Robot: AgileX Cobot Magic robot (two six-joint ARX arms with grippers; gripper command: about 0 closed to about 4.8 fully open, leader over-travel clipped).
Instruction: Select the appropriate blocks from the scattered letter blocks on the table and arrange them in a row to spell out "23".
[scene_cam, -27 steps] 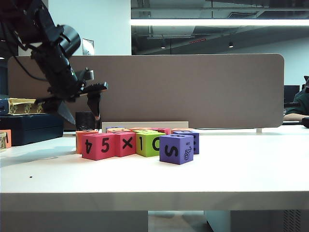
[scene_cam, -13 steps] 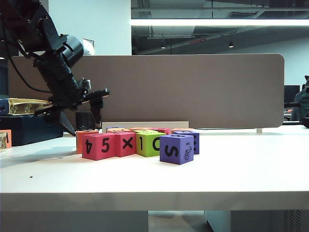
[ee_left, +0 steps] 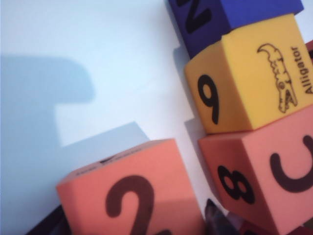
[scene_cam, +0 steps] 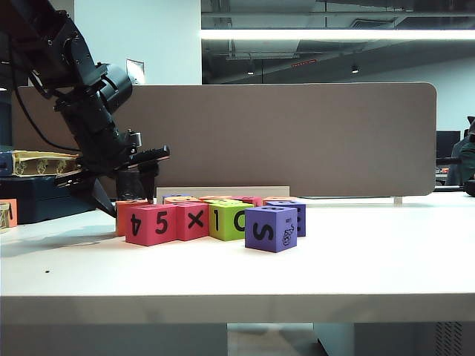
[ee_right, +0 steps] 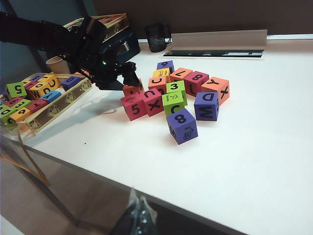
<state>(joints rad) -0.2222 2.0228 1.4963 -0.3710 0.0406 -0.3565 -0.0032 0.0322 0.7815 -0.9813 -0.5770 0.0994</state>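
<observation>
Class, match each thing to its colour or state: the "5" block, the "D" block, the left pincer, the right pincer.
1. "5" block
2. "D" block
3. left pincer
4. right pincer

A. purple
B. open, astride the "2" block
C. far from the blocks
D. pink

Pairs: 1-D, 2-A, 3-B, 4-C

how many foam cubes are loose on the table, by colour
purple foam cubes: 3
lime-green cubes: 2
yellow cubes: 1
pink cubes: 3
orange cubes: 4
total: 13
left gripper open at an orange cube; right gripper far from them
</observation>
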